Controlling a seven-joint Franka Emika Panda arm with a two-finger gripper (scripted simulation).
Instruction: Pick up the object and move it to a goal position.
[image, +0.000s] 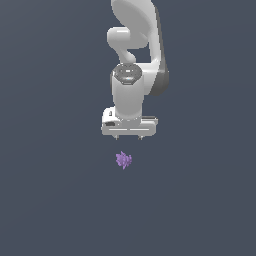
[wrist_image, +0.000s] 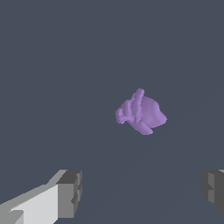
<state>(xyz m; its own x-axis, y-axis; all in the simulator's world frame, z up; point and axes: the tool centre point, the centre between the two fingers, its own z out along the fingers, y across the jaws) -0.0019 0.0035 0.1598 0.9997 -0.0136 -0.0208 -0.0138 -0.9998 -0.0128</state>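
While spread wide, claw (image: 128, 136) above purple clump (image: 123, 160).

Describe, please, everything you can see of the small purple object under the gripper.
The purple object is a tiny jagged clump, far smaller than the gripper. In the wrist view it shows a smooth rounded lobe on one side and ridged, finger-like knobs on the other, in a uniform matte lilac. It lies alone on the plain dark grey floor. The gripper hangs above with fingers spread wide; nothing touches it.
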